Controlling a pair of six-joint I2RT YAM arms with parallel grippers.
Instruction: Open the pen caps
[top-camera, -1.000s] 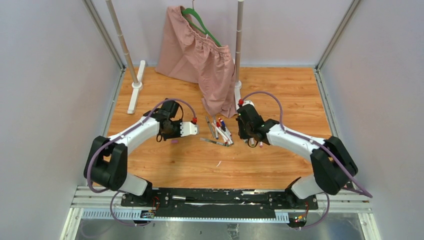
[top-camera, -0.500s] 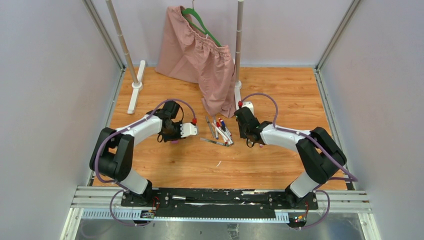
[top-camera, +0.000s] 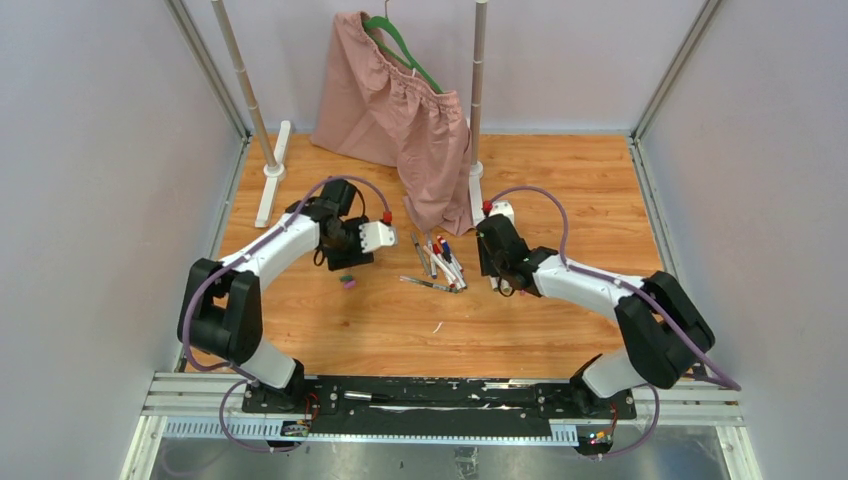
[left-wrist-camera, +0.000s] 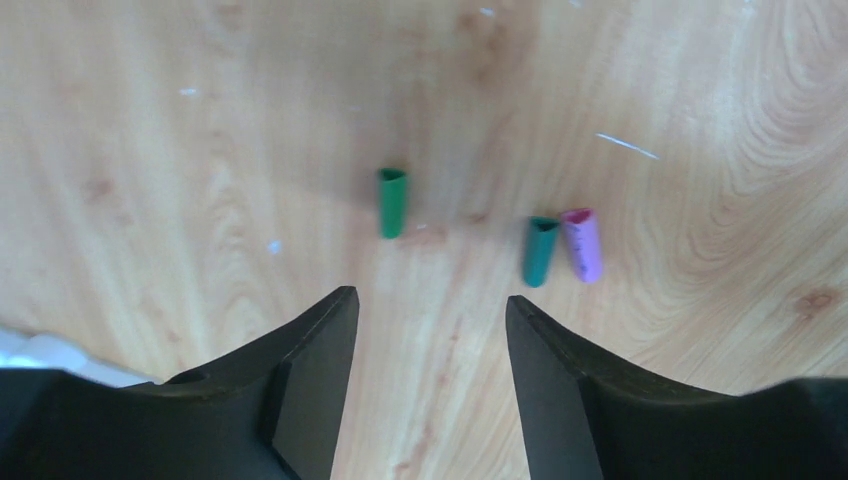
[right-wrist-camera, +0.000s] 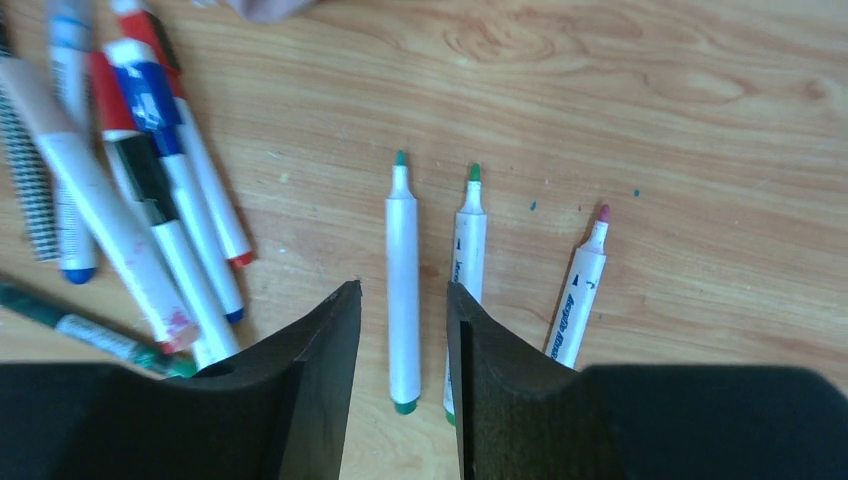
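Pen caps (left-wrist-camera: 392, 202) near left end effector (left-wrist-camera: 428, 295), pen pile (right-wrist-camera: 150, 175) beside right end effector (right-wrist-camera: 401, 285), both spread, empty

A green cap (left-wrist-camera: 392, 202) is lying ahead of the gap of the left gripper (left-wrist-camera: 430, 300), with a second green cap (left-wrist-camera: 541, 250) and a pink cap (left-wrist-camera: 581, 244) side by side ahead of one finger; the table (left-wrist-camera: 150, 150) around them is offering free passage. One uncapped pen (right-wrist-camera: 403, 230) is lying between the parted fingers of the right gripper (right-wrist-camera: 402, 292), a second uncapped pen (right-wrist-camera: 468, 228) is flanking one finger, and a pen pile (right-wrist-camera: 150, 200) is crowding the other side.
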